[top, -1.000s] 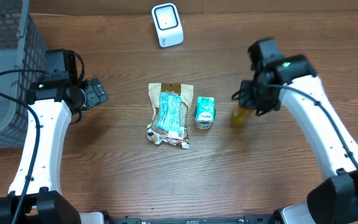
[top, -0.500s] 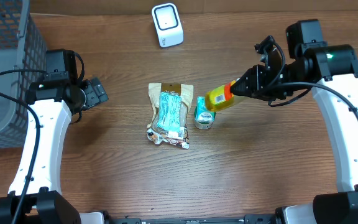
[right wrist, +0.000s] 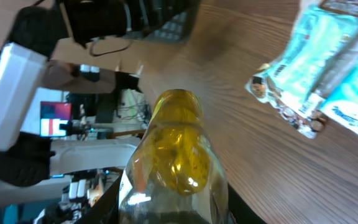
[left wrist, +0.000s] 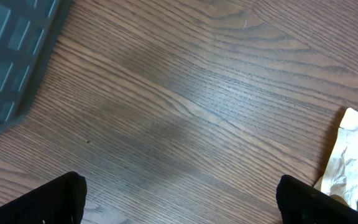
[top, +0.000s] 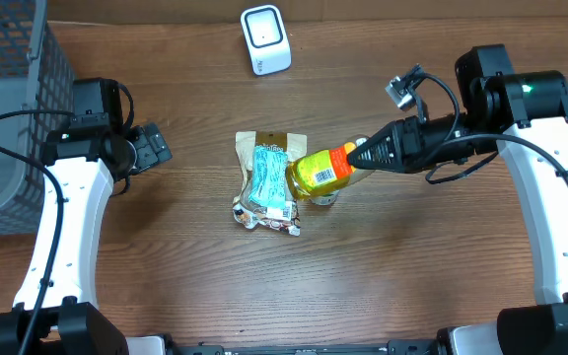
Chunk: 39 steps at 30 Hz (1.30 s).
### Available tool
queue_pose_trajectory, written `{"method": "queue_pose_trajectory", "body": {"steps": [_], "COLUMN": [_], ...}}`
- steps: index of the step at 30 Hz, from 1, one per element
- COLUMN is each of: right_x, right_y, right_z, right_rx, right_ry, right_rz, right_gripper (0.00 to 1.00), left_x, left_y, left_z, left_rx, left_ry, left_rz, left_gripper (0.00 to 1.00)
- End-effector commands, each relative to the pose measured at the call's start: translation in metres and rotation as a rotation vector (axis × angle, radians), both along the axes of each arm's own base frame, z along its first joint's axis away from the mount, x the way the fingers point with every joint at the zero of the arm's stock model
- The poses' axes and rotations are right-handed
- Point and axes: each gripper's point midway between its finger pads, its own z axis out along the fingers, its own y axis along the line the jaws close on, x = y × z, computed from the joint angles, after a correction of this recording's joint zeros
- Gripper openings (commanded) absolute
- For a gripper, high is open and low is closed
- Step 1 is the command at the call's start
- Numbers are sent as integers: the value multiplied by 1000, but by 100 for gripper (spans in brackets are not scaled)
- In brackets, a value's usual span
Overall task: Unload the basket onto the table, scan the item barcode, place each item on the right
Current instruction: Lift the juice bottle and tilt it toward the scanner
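The yellow bottle (top: 319,173) is gripped at its orange-capped end by the right gripper (top: 363,155), whose jaws are drawn narrow around it. It is held sideways above the desk (top: 195,266), with its base reaching over the edge of the snack pouch (top: 264,182), well apart from the white scanner (top: 265,39). The left gripper (top: 154,146) is spread wide with nothing in it, near the grey basket (top: 8,49).
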Motion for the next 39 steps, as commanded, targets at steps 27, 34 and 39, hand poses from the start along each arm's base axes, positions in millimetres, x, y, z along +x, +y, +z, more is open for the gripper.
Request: {"method": "queue_pose_trajectory", "body": {"steps": [27, 34, 39], "right_x": [-22, -28, -35], "right_y": [16, 23, 31], "right_z": [41, 41, 43], "right_rx": [156, 157, 172], "right_ry": [-40, -37, -30], "right_rz": [61, 92, 122], "right_gripper": [17, 17, 17], "left_x": [2, 2, 2], "left_y": [1, 1, 1], "left_z": [7, 7, 7], "left_rx": [14, 14, 14], "left_ry": [-20, -19, -19], "left_rz": [-11, -11, -11], "left_gripper": [100, 100, 100]}}
